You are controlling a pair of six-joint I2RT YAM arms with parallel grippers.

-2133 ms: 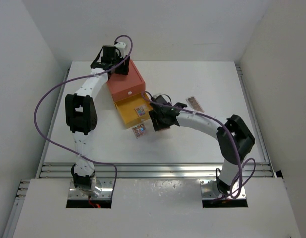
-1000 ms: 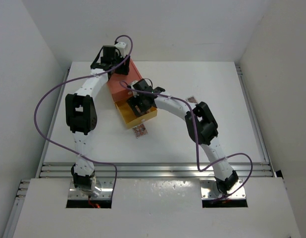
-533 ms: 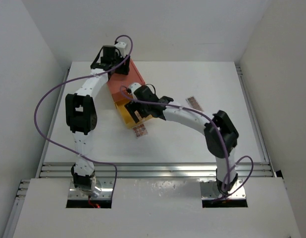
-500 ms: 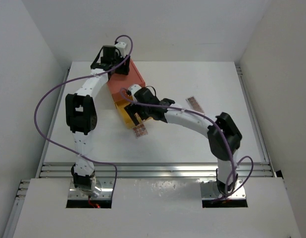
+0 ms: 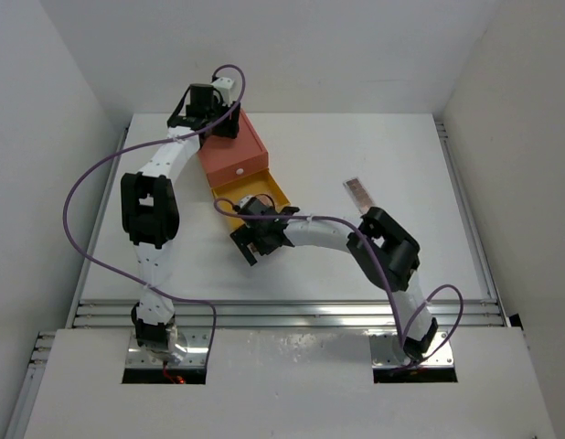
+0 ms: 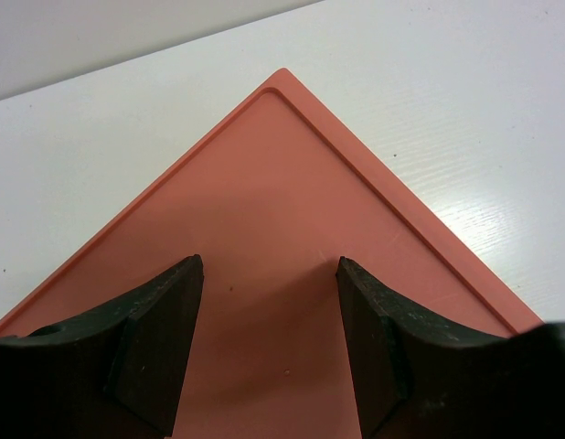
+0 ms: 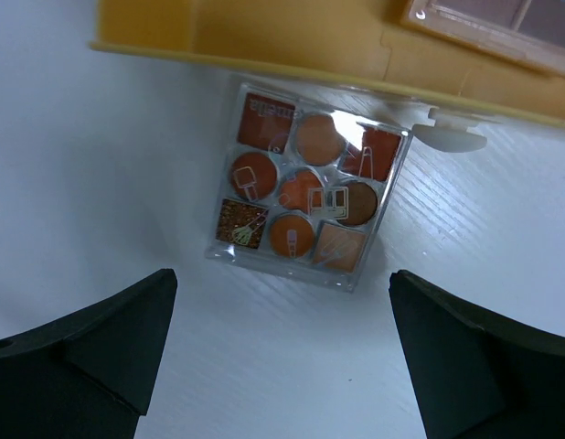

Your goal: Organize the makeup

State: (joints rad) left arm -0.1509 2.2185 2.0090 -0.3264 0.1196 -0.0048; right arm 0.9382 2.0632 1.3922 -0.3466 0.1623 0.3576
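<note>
The right pincer (image 7: 282, 283) hangs low over the table (image 5: 401, 155), and its two fingers (image 7: 90, 347) stand wide apart and hold nothing. Directly under it, between the fingers and a little ahead of the tips, lies one square palette (image 7: 305, 197). This palette has nine pans in orange, red and brown tones, in three rows of three, and it lies flat on the table.

Just beyond this palette, touching or almost touching its far edge, is the front wall of the open yellow drawer (image 7: 292, 46), with one white knob (image 7: 452, 135) ahead and to the right of the pincer. Inside the drawer, farther ahead on the right, a second palette (image 7: 484, 23) is seen; only its near edge shows.

A third palette, the long palette (image 5: 358, 194), lies on the table well apart from the right pincer, on its right side. So three palettes can be counted.

Farthest away, the left pincer (image 6: 267, 274) is over the lid of the orange box (image 6: 282, 201), near its back corner. Its fingers are also apart, with only the flat lid between them. I cannot tell if they touch the lid.
</note>
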